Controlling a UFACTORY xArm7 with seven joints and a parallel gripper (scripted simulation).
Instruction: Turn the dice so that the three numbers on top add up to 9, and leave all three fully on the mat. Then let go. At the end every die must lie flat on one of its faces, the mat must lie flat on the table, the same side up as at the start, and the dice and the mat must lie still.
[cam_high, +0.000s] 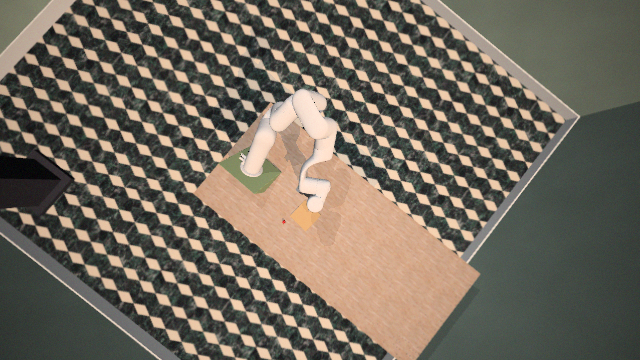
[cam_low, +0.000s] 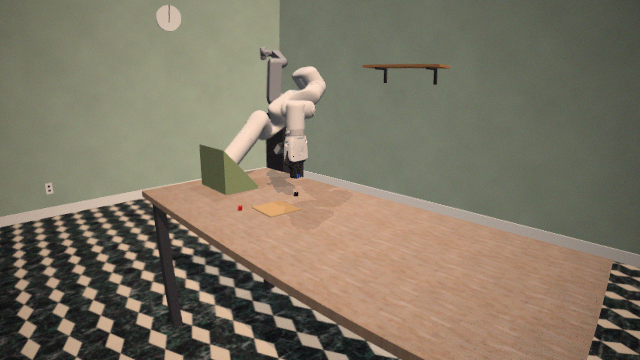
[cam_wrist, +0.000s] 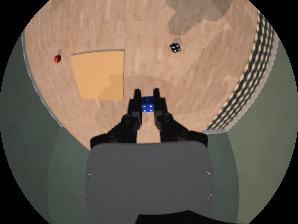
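Counter holds two dice off the mat, with the blue one up in the jaws

Pale wood runs the length of your counter (cam_high: 380, 250) (cam_low: 400, 260) (cam_wrist: 150, 30), and down by its narrow end, the one with the green wedge (cam_high: 260, 186) (cam_low: 212, 170), here is where you stand: nothing home yet! Your jaws (cam_low: 297, 176) are closed on the blue die (cam_low: 298, 176) (cam_wrist: 148, 105), one finger on either side, and they have it up off the wood. Below, the orange mat (cam_high: 304, 217) (cam_low: 275, 209) (cam_wrist: 100, 75) lies flat, and no die is on it. Over towards the long edge nearer the exterior camera sits the red die (cam_high: 284, 221) (cam_low: 240, 208) (cam_wrist: 57, 59), on bare wood beside the mat. Across on the other side, towards the far long edge, there's the black die (cam_low: 296, 194) (cam_wrist: 175, 48), also off the mat.

So the lifting of one die is done; the placing of all three is still to do. And the total? You can't read the tops surely enough from here to call the nine, so any turning remains an open question. Next, you'd likely want the blue one over the mat, set down square on a face, then released. Watch the mat's border: a die put down half over it would spoil the count. Then it's red and black to fetch.
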